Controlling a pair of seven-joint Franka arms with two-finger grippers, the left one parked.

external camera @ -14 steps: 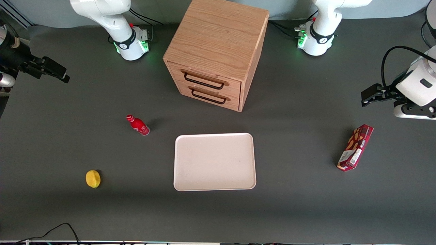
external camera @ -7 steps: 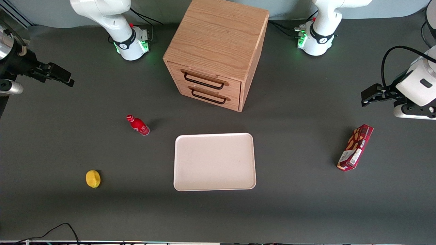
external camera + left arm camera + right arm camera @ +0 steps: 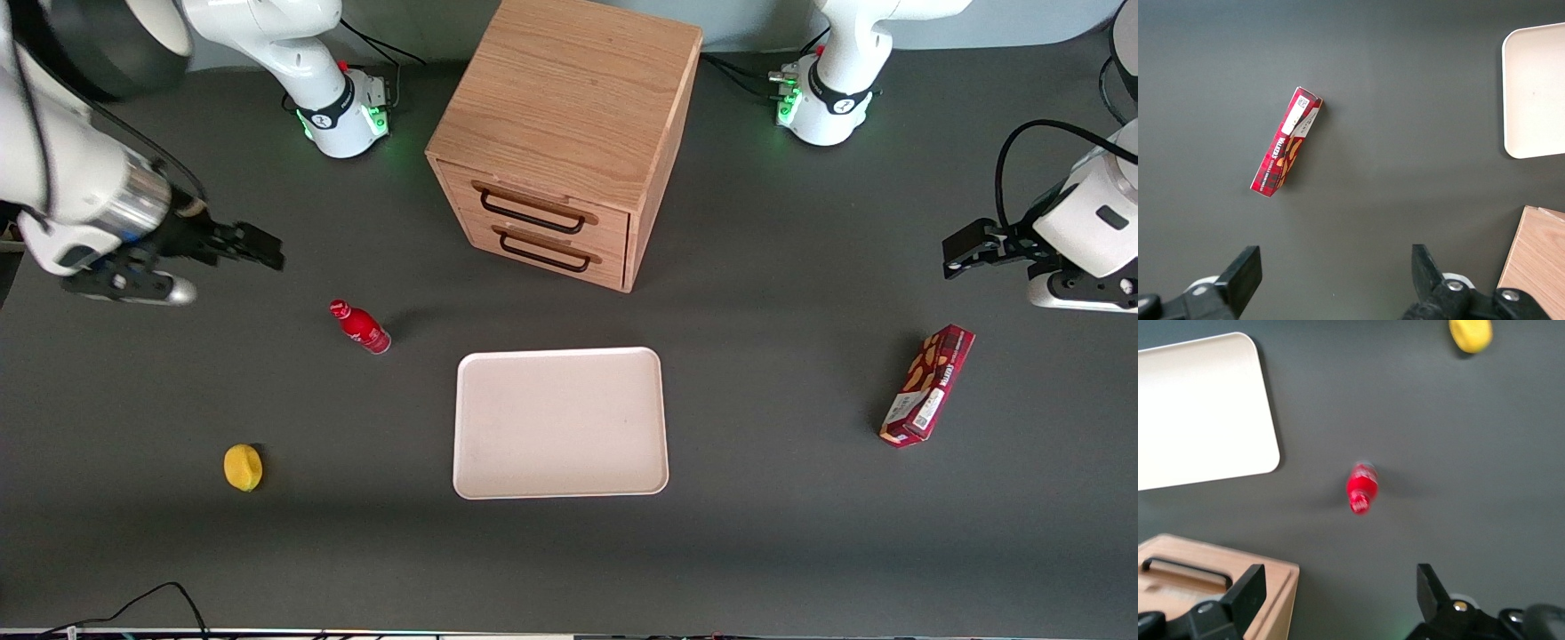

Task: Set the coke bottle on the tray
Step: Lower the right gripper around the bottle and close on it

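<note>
Overhead — pincer (image 3: pixel 1338 600) agape, coke bottle (image 3: pixel 1361 487) apart.

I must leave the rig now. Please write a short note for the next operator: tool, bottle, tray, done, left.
Tool: open, holding nothing, in the air, farther from the front camera than the coke bottle.
Coke bottle: upright on the table, beside the tray, apart from it.
Tray: nothing on it.
Done: nothing grasped yet.
Left: reach the bottle, grasp it, lift it, set it on the tray.
</note>
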